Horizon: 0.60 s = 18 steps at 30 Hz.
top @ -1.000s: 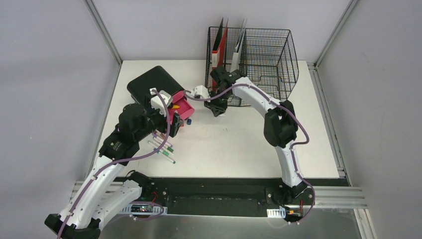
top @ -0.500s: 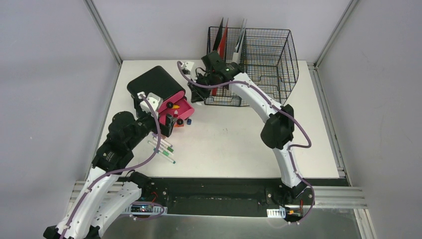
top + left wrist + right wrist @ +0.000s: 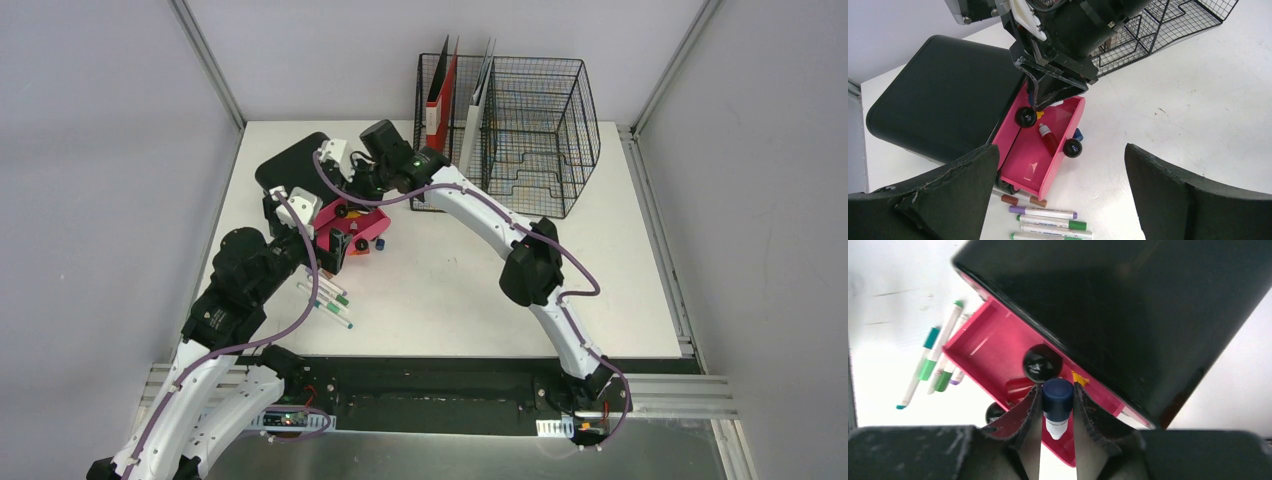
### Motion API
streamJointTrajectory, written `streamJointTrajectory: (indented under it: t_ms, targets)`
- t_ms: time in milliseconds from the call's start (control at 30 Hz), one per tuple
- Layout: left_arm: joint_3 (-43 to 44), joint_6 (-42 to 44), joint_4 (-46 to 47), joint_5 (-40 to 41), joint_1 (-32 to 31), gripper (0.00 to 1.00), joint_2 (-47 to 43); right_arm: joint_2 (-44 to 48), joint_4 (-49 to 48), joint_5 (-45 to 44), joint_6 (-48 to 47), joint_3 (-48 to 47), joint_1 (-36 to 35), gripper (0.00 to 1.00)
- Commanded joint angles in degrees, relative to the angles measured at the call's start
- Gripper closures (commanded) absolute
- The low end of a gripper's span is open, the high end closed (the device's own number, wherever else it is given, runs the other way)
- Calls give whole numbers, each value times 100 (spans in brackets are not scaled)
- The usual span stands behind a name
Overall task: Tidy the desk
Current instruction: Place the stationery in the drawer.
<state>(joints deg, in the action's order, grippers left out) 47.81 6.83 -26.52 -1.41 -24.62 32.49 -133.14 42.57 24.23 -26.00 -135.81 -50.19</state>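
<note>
On the white desk (image 3: 450,290) a black box (image 3: 300,165) lies with a pink drawer (image 3: 360,228) pulled out of it. My right gripper (image 3: 1057,390) is shut on a small dark blue bottle with a white cap (image 3: 1057,400), held just above the drawer (image 3: 993,345) beside its black knob (image 3: 1042,362). A small red bottle (image 3: 1049,140) lies inside the drawer (image 3: 1033,165). My left gripper (image 3: 1060,155) stands wide open and empty above the drawer's front. Several loose markers (image 3: 1048,220) lie on the desk just in front of the drawer.
A black wire-mesh rack (image 3: 530,130) with upright folders (image 3: 440,95) stands at the back of the desk. A blue cap or marker end (image 3: 1077,134) pokes out beside the drawer. The right arm (image 3: 520,265) arches across the desk's middle.
My right arm has swung left from in front of the wire rack to over the pink drawer, still shut on the bottle. The left gripper has drawn back slightly from the drawer.
</note>
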Motion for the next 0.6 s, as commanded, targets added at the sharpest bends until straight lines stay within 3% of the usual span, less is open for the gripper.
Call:
streamJointTrajectory:
  t_ms: [0, 233, 567]
  targets:
    - [-53, -25, 253, 93, 89, 1, -70, 4, -344, -368, -235, -182, 30, 90]
    - [-53, -33, 262, 66, 91, 1, -76, 61, -231, -362, -242, 17, -1, 45]
    - [-53, -60, 265, -64, 107, 1, -55, 460, 688, 349, -183, -143, 67, 37]
